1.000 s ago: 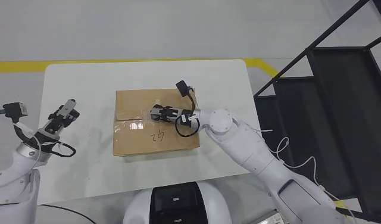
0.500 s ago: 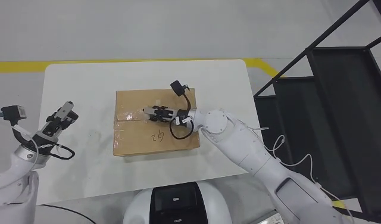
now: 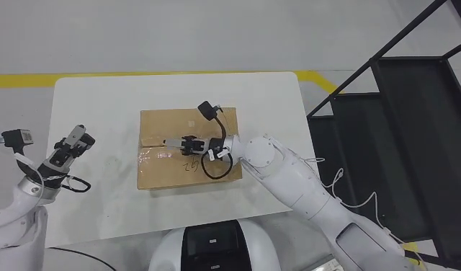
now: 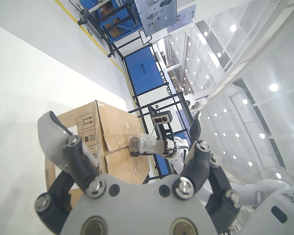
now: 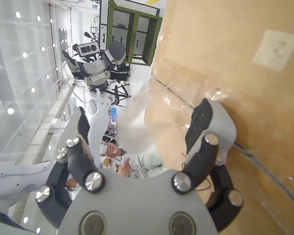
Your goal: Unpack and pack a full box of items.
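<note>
The white worktop [image 3: 94, 105] is carrying the closed cardboard box [image 3: 162, 123]. Over the box's taped top seam the right end effector [image 3: 181, 143] is lying low, its fingers spread apart, one of them right against the cardboard. Well off the box's left side the left end effector [image 3: 81, 135] is hovering, wide open and gripping nothing. A loose strip of clear tape [image 5: 134, 121] is lifting off the box's seam, hanging between the right fingers.

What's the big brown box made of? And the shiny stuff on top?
The box looks like cardboard: matte brown, with creased edges and a flap seam. The shiny strip along that seam is probably clear plastic tape, glossy and wrinkled, showing the brown through.
</note>
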Tool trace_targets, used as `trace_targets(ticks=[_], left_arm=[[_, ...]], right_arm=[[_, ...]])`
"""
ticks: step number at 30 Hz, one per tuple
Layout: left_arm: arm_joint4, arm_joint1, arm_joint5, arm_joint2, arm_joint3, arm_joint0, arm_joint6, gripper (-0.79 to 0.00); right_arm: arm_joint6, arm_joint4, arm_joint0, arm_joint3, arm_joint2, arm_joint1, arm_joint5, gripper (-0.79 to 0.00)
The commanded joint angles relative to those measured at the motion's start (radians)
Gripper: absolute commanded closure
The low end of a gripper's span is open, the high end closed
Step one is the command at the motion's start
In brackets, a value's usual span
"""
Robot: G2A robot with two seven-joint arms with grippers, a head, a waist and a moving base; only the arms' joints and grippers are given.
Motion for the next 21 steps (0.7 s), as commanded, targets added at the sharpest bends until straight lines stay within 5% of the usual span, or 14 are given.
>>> trace_targets(ticks=[1,21], left_arm=[[-0.01,0.0,-0.015,-0.001,0.017,-0.004,-0.008,-0.785],[-0.125,0.011,-0.092,-0.04,0.189,-0.058,-0.116,-0.785]], right_arm=[[-0.003,0.006,0.008,0.015,-0.018,-0.008,0.007,-0.785],[-0.059,-0.039,0.134,0.115,-0.153,-0.091,0.014,-0.785]])
